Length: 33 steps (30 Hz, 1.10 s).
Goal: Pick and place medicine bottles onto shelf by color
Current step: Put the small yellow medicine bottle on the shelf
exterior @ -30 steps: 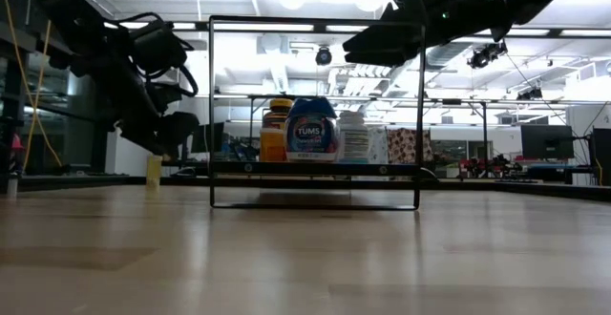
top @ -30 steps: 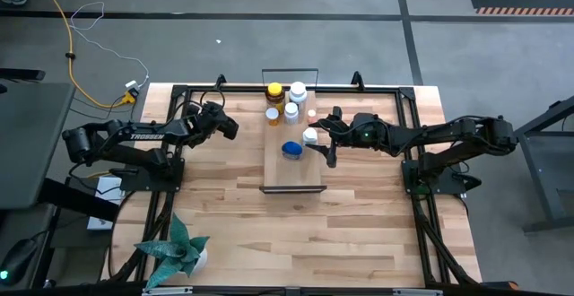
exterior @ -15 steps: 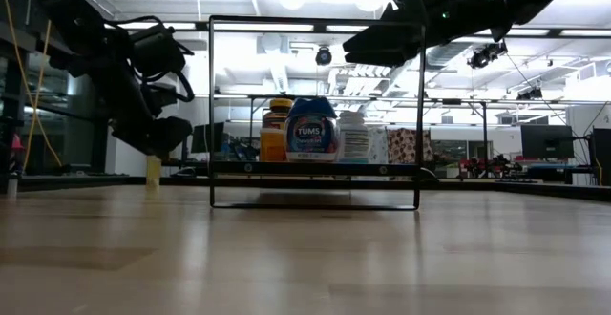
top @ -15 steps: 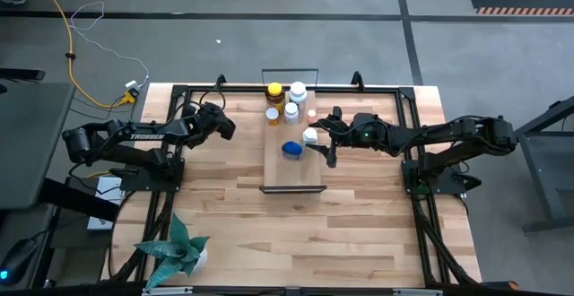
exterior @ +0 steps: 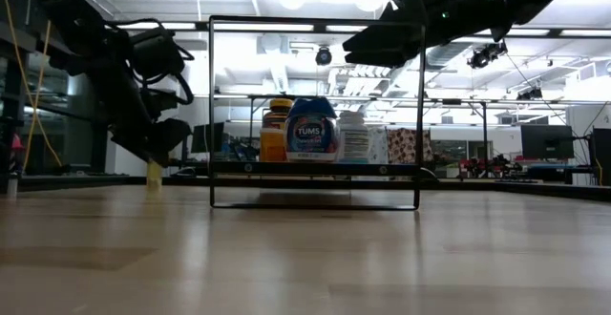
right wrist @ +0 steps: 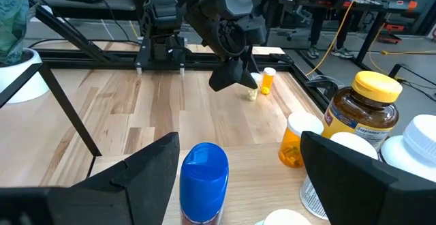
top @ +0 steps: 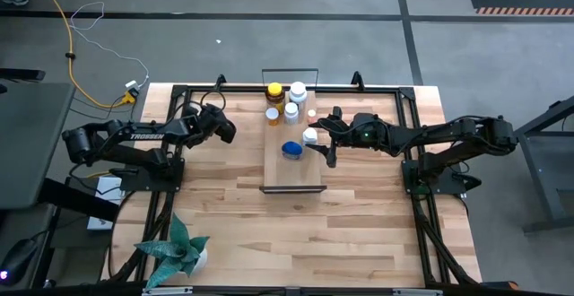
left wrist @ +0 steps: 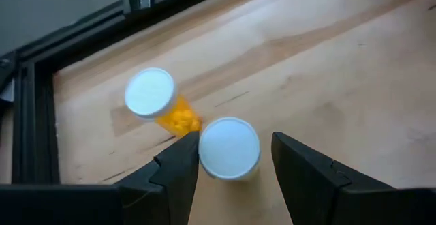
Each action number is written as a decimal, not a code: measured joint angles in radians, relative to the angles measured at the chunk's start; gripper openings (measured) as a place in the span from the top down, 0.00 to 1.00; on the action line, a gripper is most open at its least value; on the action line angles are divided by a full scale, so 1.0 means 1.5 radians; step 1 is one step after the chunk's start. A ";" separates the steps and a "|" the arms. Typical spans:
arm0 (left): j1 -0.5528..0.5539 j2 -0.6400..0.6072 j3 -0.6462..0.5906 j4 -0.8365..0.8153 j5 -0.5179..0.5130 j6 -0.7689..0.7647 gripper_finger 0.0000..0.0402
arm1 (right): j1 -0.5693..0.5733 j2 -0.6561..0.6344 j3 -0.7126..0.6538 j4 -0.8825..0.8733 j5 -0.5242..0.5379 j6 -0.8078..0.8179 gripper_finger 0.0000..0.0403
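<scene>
High view: the left gripper (top: 227, 127) hung over the table (top: 359, 215) at about 9 o'clock from the shelf (top: 292, 166). The right gripper (top: 325, 143) sat at the shelf's 3 o'clock edge. On the shelf stood the amber bottle (top: 274, 91), white bottles (top: 298, 92) and the blue-capped bottle (top: 291, 149), the blue one toward 6 o'clock of the rest.

Low view: the left gripper hung low beside a small orange bottle (exterior: 154, 171) on the table, left of the shelf frame. The amber bottle (exterior: 277, 129) and blue-capped bottle (exterior: 312, 129) stood on the shelf board; the right arm (exterior: 449, 10) was above the shelf.

Left wrist view: the left gripper (left wrist: 231, 163) was parted, its fingers (left wrist: 178, 170) on either side of a white-capped bottle (left wrist: 229, 148), one finger close against the cap, the other apart from it. A second orange bottle (left wrist: 158, 102) stood just beside it, tilted in this view.

Right wrist view: the right gripper (right wrist: 235, 184) was spread wide and held nothing, the blue-capped bottle (right wrist: 204, 181) between its fingers. The amber bottle (right wrist: 361, 112) stood at 2 o'clock of it, and the two small bottles (right wrist: 262, 83) stood on the table beneath the left gripper (right wrist: 228, 75).
</scene>
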 joint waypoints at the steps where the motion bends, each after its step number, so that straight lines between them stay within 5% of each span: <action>1: 0.004 0.000 0.000 -0.002 0.006 0.000 0.57 | 0.000 0.000 0.000 0.000 0.000 0.000 0.26; 14: 0.023 0.000 0.000 -0.006 0.012 0.000 0.58 | 0.000 0.000 0.000 0.000 0.000 0.000 0.26; 24: 0.023 0.000 0.000 0.001 0.014 0.009 0.73 | 0.000 0.000 0.000 0.000 0.000 0.000 0.26; 33: 0.019 0.000 0.024 0.011 0.081 0.025 0.72 | 0.000 0.000 0.000 0.000 0.000 0.000 0.26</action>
